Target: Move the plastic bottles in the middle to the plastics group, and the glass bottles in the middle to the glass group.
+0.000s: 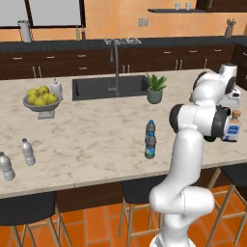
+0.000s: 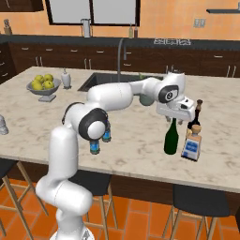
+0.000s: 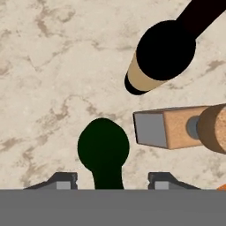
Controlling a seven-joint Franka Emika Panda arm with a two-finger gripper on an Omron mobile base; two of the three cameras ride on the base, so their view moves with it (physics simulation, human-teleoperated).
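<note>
In the right base view the gripper (image 2: 174,118) hangs at right of centre, directly over the neck of the green wine bottle (image 2: 171,137), which stands upright on the marble desk (image 2: 136,150). In the hand view the bottle's dark round top (image 3: 103,150) sits low in the frame between the two finger tips (image 3: 62,180), and bare desk shows on either side of its neck, so the gripper is released and apart from the glass. Just to the right of the green bottle stands the squat clear bottle (image 2: 191,146) with a blue label and cork stopper, and close behind that the dark bottle with a tan label (image 2: 195,115) (these two stand close together, the green one just beside them). Nearer the lower left of that view, the two blue-capped plastic bottles (image 2: 95,146) stand partly hidden behind the arm's elbow; the left base view shows them (image 1: 150,141) upright, one just behind the other, at mid-frame. At the far left edge of the left base view two pale water bottles (image 1: 28,152) stand well apart from them. Farther back sit a bowl of yellow fruit (image 1: 42,101), a potted plant (image 1: 155,89) and the sink (image 1: 110,88).
</note>
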